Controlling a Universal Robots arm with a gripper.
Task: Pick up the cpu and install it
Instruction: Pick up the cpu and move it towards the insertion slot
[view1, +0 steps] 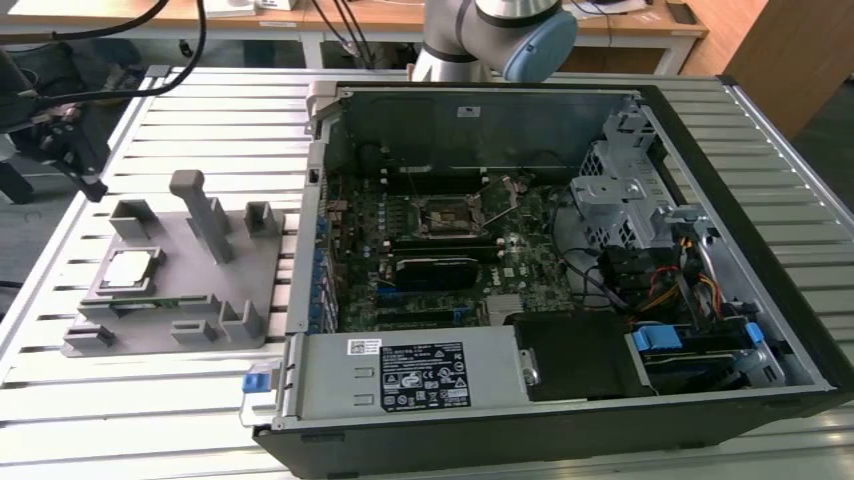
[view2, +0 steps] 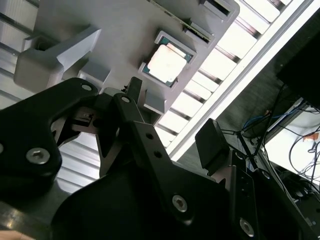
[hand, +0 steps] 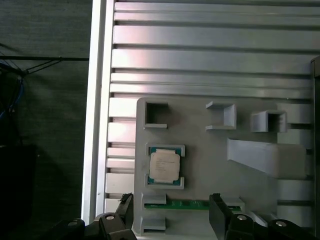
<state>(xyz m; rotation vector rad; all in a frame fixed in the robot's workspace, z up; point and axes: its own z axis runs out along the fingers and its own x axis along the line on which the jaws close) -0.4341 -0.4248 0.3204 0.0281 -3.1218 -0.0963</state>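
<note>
Currently, in the exterior view, the cpu (view1: 130, 270) lies in the grey fixture (view1: 174, 300) at the exterior view's left, not yet picked. The socket (view1: 447, 215) sits well apart, inside the case (view1: 534, 450). In both wrist views, the gripper (hand: 171, 212) hovers near the cpu, fingers apart and empty. Upright blocks (hand: 265, 157) stand beside the approach.

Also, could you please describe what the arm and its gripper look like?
The arm is silver-grey tubing with a light blue round joint cap. The gripper is matte black, with angular linked fingers and silver screw heads.
</note>
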